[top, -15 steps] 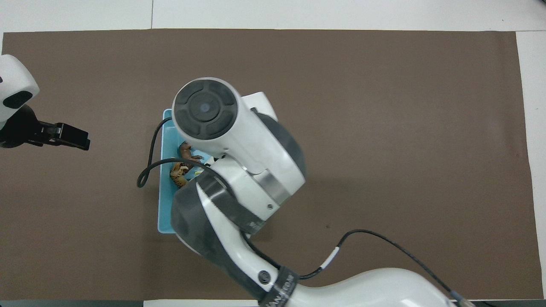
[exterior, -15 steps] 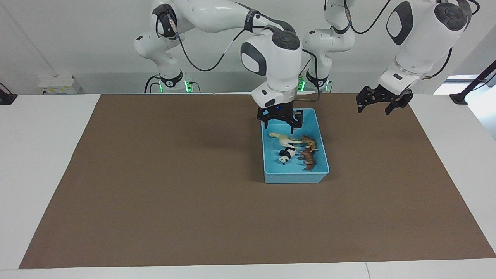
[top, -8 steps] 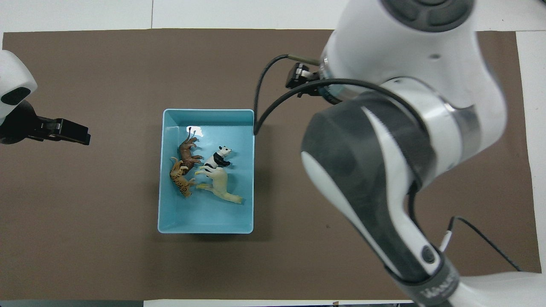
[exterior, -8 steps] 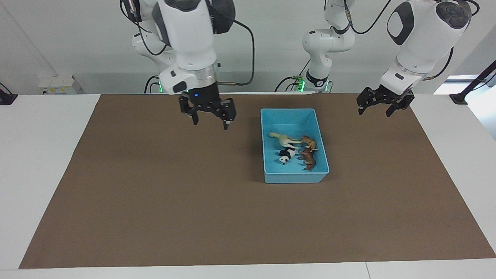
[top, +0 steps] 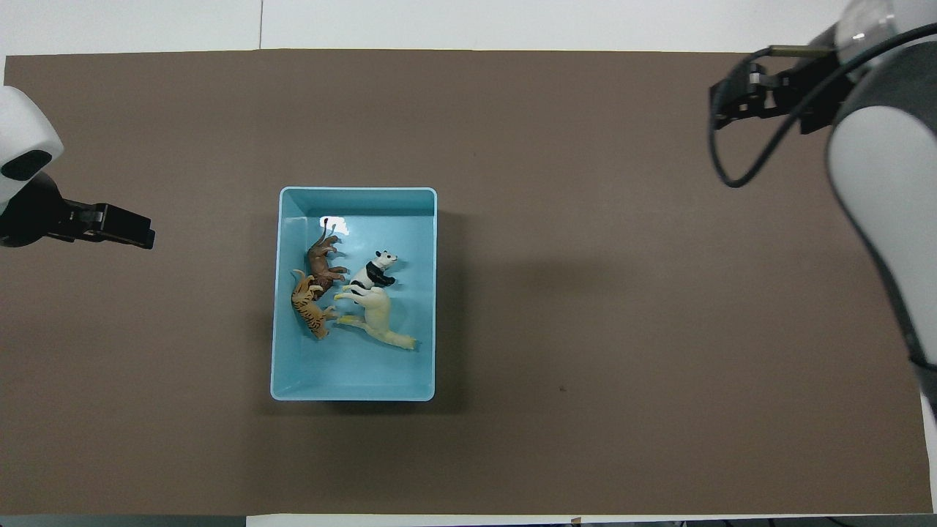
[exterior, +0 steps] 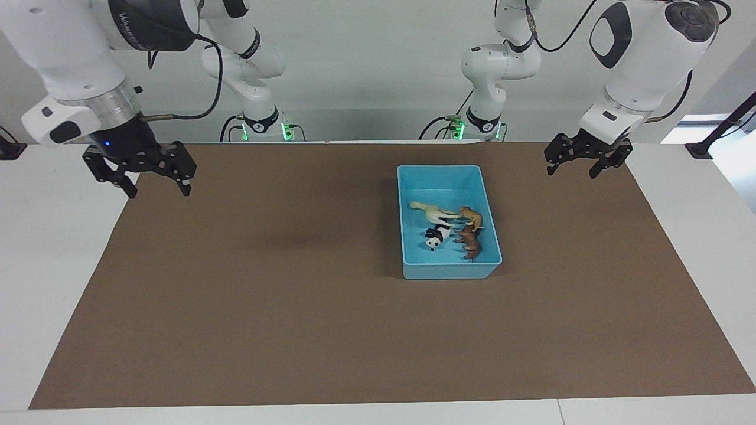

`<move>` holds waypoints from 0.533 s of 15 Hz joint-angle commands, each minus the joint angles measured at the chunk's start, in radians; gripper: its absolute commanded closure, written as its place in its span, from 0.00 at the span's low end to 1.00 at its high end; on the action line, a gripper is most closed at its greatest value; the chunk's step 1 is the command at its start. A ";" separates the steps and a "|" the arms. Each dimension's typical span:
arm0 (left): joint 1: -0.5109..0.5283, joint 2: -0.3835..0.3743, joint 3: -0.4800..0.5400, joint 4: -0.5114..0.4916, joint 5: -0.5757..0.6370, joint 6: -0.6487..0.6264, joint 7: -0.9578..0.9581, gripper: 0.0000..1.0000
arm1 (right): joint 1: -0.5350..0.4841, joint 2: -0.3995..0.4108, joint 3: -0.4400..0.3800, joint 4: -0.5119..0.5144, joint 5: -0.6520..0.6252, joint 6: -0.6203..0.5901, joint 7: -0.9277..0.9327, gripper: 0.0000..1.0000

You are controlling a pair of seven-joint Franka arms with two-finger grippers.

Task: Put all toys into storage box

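Both end effectors hang wide and empty: right end effector (exterior: 156, 183) over the mat (exterior: 295, 295) edge, left end effector (exterior: 580, 164) at its own end. On the counter (exterior: 53, 265), the box (exterior: 449, 270) holds horse (exterior: 434, 211), tiger (exterior: 471, 217), then panda (exterior: 436, 236) and lion (exterior: 469, 242).

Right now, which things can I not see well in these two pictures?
- Overhead view: the left gripper shows with only part of its wrist; the picture's edge cuts off the arm.
- Overhead view: the right gripper is partly covered by its own cable and arm.
- Both views: how the lion, tiger, panda and horse touch inside the storage box is too small to tell.
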 commanded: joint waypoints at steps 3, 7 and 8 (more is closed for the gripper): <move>-0.016 -0.009 0.014 -0.007 0.002 0.027 0.016 0.00 | -0.032 -0.351 0.017 -0.467 -0.040 0.031 -0.032 0.00; -0.016 -0.004 0.011 0.023 0.017 0.012 0.014 0.00 | -0.050 -0.418 0.017 -0.632 -0.042 0.178 -0.032 0.00; -0.016 -0.004 0.011 0.025 0.017 0.009 0.014 0.00 | -0.052 -0.409 0.019 -0.632 -0.042 0.202 -0.031 0.00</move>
